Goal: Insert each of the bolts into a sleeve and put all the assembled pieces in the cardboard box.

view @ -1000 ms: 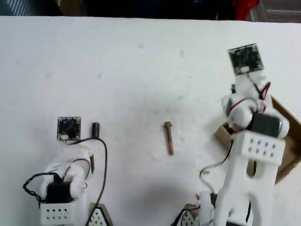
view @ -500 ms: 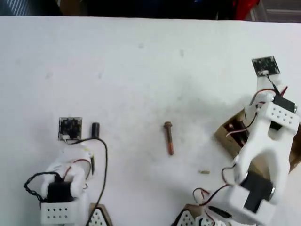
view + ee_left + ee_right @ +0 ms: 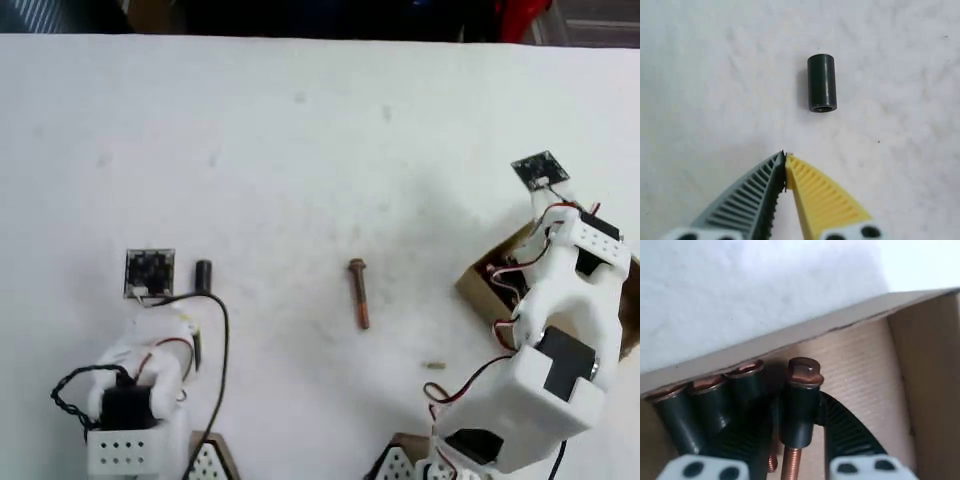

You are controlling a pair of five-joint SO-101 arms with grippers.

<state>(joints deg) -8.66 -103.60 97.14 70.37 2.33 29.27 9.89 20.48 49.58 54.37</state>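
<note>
The left gripper [image 3: 784, 159] stays parked with its jaws closed on nothing, just short of the loose sleeve [image 3: 821, 83], and the lone bolt [image 3: 358, 292] lying between the two arms has not moved. The right gripper [image 3: 798, 432] has swung down into the cardboard box [image 3: 840, 327] and clamps an assembled piece [image 3: 801, 390] beside the three finished ones [image 3: 710, 400] lined along the wall (release is the probable next step). One bolt and one sleeve then remain to be joined.
</note>
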